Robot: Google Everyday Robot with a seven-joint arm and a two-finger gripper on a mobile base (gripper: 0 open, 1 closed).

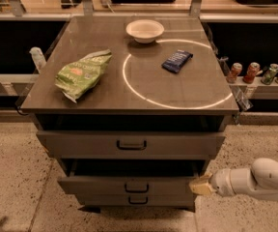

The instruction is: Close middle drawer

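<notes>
The middle drawer (129, 184) is the second of three grey cabinet drawers, with a small dark loop handle (136, 187). It stands about halfway out from the cabinet, with a dark gap above its front. The top drawer (129, 144) sits above it and the lowest drawer (136, 200) just below. My gripper (200, 185) is at the end of the white arm coming in from the right, its tan tip touching the right end of the middle drawer's front.
On the cabinet top lie a green chip bag (82, 73), a white bowl (145, 30) and a dark blue snack packet (177, 61). Several cans (259, 73) stand on a shelf at the right. A bottle (37, 58) stands at the left.
</notes>
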